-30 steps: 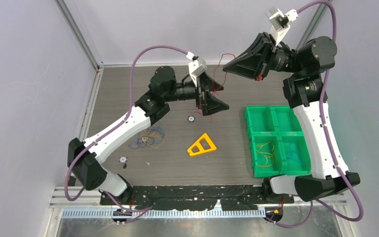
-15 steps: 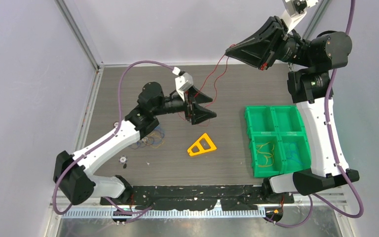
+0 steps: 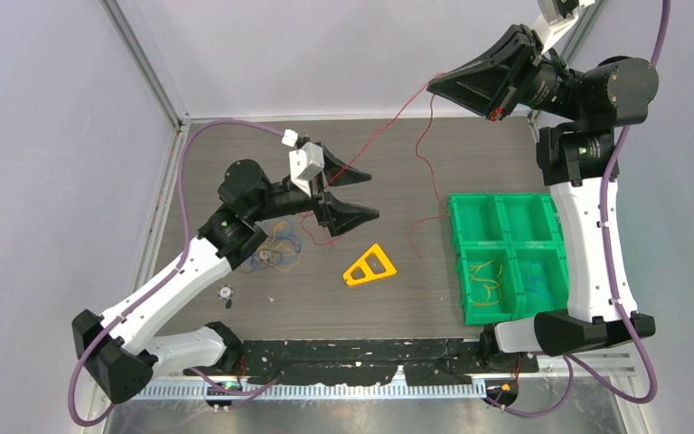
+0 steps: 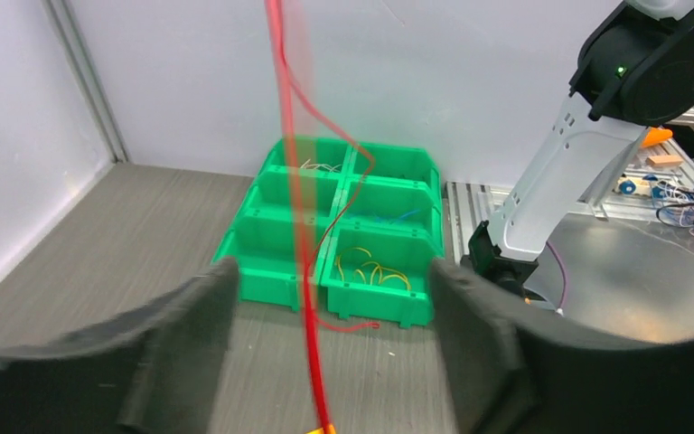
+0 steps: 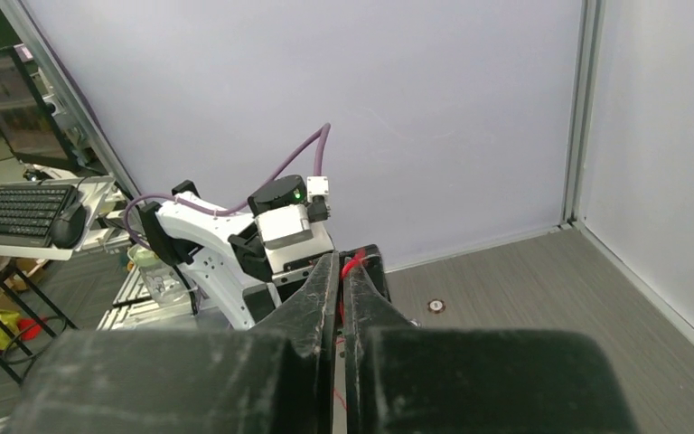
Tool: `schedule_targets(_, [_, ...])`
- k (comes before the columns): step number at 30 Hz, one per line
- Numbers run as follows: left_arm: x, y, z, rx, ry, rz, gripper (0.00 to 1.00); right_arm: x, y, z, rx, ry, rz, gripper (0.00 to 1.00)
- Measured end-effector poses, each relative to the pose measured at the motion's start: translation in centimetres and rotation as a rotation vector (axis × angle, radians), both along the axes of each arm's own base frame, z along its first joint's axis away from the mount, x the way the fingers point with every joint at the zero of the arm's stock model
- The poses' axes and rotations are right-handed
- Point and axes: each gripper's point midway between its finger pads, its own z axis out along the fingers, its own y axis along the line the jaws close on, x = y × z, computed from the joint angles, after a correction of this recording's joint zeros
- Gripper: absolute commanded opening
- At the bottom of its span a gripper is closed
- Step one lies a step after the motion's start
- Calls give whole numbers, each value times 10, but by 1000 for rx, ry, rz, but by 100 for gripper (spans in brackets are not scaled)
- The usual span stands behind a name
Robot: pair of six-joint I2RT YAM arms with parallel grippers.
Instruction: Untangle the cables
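Observation:
A thin red cable point(image 3: 389, 122) stretches taut from my right gripper point(image 3: 436, 86), raised high at the back, down to my left gripper point(image 3: 369, 195). A second strand of it hangs to the table beside the green bins point(image 3: 456, 210). The right gripper point(image 5: 343, 264) is shut on the red cable point(image 5: 352, 263). In the left wrist view the red cable point(image 4: 300, 226) runs between the parted jaws of the left gripper point(image 4: 332, 271), touching neither finger. A tangle of orange, blue and yellow cables point(image 3: 276, 249) lies on the table under the left arm.
A yellow plastic triangle point(image 3: 369, 265) lies mid-table. The green bins at the right hold yellow cables point(image 3: 486, 280) and blue ones point(image 3: 538, 282). A small round disc point(image 3: 226, 291) lies near the left arm's base. Walls close the left, back and right sides.
The right gripper rose and moved slightly toward the back, drawing the red cable out longer. The left arm drew back to the left, its jaws narrowing slightly around the cable without closing on it.

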Motion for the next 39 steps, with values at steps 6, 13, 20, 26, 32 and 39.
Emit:
schedule_targets(6, [13,1,-10,27,32,61,100,-8,3,6,50,-5,47,5])
schedule_targets(13, [30,-8,-11,61,53,82,100,-16,15,-8,45,36,117,5])
schedule_targets(20, [30,-26,-8,52,115,4,100,-15,16,-8,43,21,110,6])
schedule_targets(26, [36,-46,-17,63,166,-35,100,-20,16,-1,49,4,112,5])
schedule_targets(32, [43,-52,-16,58,157,-12,87,-24,17,8,62,-12,112,5])
schedule_targets(39, [13,-58,-12,56,117,-155,72,-28,16,22,81,-52,104,5])
